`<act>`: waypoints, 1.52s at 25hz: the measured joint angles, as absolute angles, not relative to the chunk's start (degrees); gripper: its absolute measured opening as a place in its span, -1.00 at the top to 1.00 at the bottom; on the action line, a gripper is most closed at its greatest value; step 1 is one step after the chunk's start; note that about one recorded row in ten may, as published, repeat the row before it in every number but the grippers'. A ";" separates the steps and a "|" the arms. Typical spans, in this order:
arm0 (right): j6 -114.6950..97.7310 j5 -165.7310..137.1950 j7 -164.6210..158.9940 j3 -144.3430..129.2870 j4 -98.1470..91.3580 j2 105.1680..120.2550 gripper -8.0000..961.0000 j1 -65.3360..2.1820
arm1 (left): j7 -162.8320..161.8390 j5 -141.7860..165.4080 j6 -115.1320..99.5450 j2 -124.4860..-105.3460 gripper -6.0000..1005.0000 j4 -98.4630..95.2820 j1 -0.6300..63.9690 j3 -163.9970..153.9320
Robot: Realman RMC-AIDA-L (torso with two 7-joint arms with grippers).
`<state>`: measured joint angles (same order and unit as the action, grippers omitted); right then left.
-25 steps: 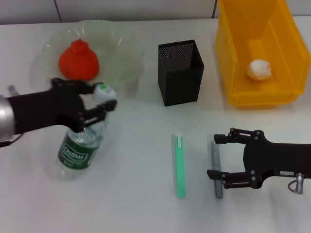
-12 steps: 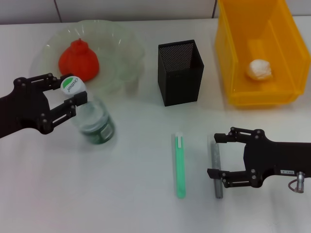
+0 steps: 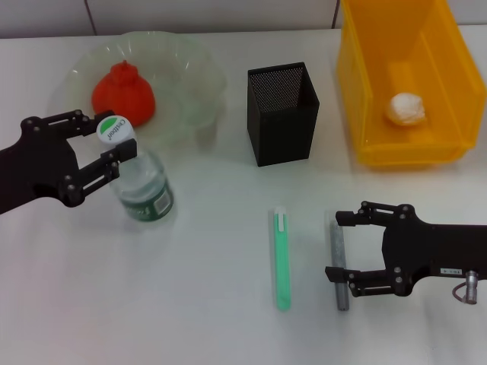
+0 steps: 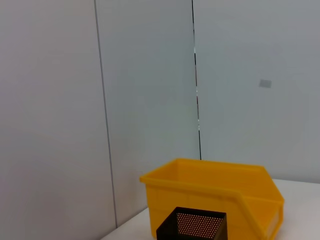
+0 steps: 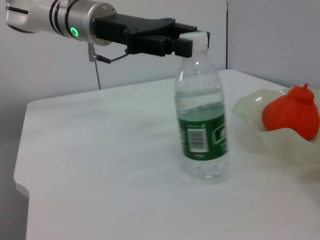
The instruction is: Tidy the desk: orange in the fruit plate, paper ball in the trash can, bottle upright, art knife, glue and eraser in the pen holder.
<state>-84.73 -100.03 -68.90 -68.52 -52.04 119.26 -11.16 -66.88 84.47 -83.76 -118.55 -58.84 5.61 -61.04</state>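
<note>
A: Head view status: where is the left tool (image 3: 106, 144)?
B: At the cap of the bottle (image 3: 143, 190), fingers pinching it. The bottle stands upright on the table (image 3: 190, 304), just in front of the fruit plate (image 3: 198, 84) holding the orange (image 3: 122, 95).
A: Right tool (image 3: 342, 243)?
B: Fingers spread around a grey stick (image 3: 340, 262), beside a green stick (image 3: 281, 258). The paper ball (image 3: 405, 109) lies in the trash can (image 3: 365, 114).

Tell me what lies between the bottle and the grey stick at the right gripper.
In the head view, only the green pen lies between the bottle and the grey stick.
</note>
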 joint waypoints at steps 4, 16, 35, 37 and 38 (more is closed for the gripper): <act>-84.73 -100.11 -68.91 -68.55 -52.03 119.26 -0.75 -11.16 | -64.29 83.86 -83.49 -118.68 0.11 -58.25 5.75 -60.77; -84.72 -100.11 -69.57 -68.81 -52.00 119.26 -0.74 -11.23 | -62.45 81.56 -82.30 -118.66 0.10 -52.89 8.34 -60.12; -87.03 -112.49 -115.21 -69.67 -89.21 119.20 -0.74 -10.98 | -52.17 88.39 -98.30 -118.74 -0.62 -48.90 4.73 -55.97; -87.10 -124.93 -130.26 -76.20 -97.26 119.18 -0.74 -14.47 | -47.09 91.03 -97.71 -118.78 -0.62 -43.03 5.79 -59.32; -87.10 -124.93 -130.26 -76.20 -97.26 119.18 -0.74 -14.47 | -47.09 91.03 -97.71 -118.78 -0.62 -43.03 5.79 -59.32</act>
<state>-87.10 -124.93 -130.26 -76.21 -97.26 119.18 -14.47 -47.09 91.03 -97.71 -118.78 -43.03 5.79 -59.32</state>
